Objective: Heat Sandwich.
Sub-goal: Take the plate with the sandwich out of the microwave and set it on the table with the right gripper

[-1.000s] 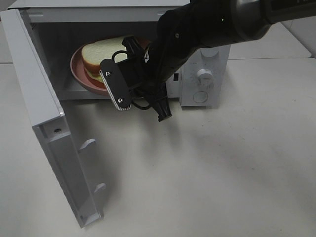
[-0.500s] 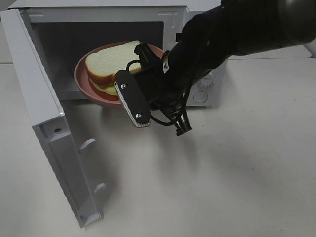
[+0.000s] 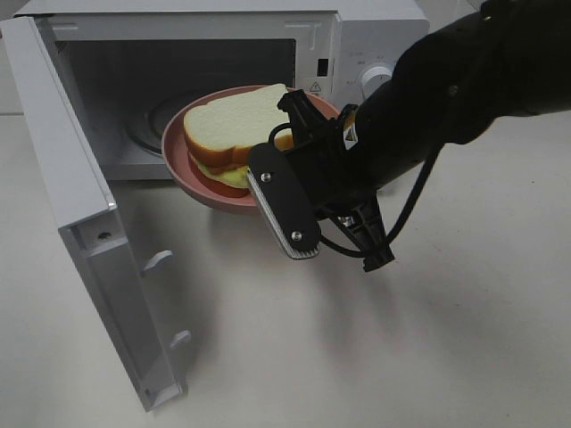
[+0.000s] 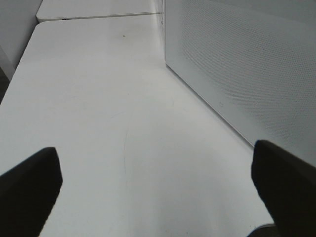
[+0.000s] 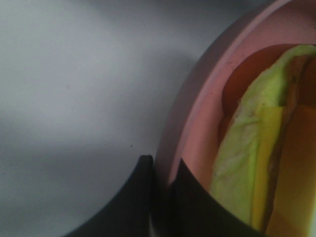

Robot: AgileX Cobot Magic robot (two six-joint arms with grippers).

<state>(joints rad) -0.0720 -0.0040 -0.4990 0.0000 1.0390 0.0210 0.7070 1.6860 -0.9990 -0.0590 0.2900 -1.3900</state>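
The sandwich (image 3: 234, 125) of white bread with a yellow-green filling lies on a round pink plate (image 3: 185, 163). My right gripper (image 3: 300, 125) is shut on the plate's right rim and holds it in the air just in front of the microwave's open cavity. In the right wrist view the gripper (image 5: 160, 190) pinches the pink rim (image 5: 195, 123) between two dark fingers, with the sandwich's filling edge (image 5: 247, 163) close by. The left gripper (image 4: 158, 197) stands open over bare table, with nothing between its fingers. It does not show in the exterior view.
The white microwave (image 3: 357, 36) stands at the back, its door (image 3: 71, 205) swung wide open to the left and its knob (image 3: 375, 78) on the right panel. The microwave's perforated side wall (image 4: 247, 64) is beside the left gripper.
The right arm has drawn the plate with the sandwich out of the microwave cavity, toward the front and right. The left gripper has stayed open.
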